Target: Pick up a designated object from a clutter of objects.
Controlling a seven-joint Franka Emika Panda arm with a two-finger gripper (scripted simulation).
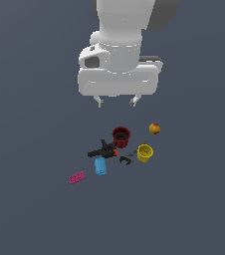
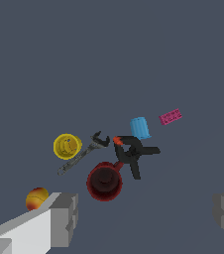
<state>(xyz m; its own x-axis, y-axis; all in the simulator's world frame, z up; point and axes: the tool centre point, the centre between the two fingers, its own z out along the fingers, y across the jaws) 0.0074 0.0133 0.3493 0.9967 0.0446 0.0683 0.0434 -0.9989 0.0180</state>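
i have the gripper (image 1: 117, 102) hanging high over the clutter, its fingers (image 2: 64, 218) spread wide with nothing between them. the blue cylinder (image 1: 100, 166) lies on its side on the grey floor (image 1: 30, 214), touching or just beside the black clamp (image 1: 101, 150), whose orange tip points toward the wrench. in the exterior view the cylinder sits at the near edge of the pile, between the pink brick (image 1: 76, 177) on that view's left and a small grey wrench (image 1: 127, 158). the yellow cup (image 1: 145, 153) stands just past the wrench, and the orange-red ball (image 1: 155, 129) rests apart from the rest, beyond the yellow cup.
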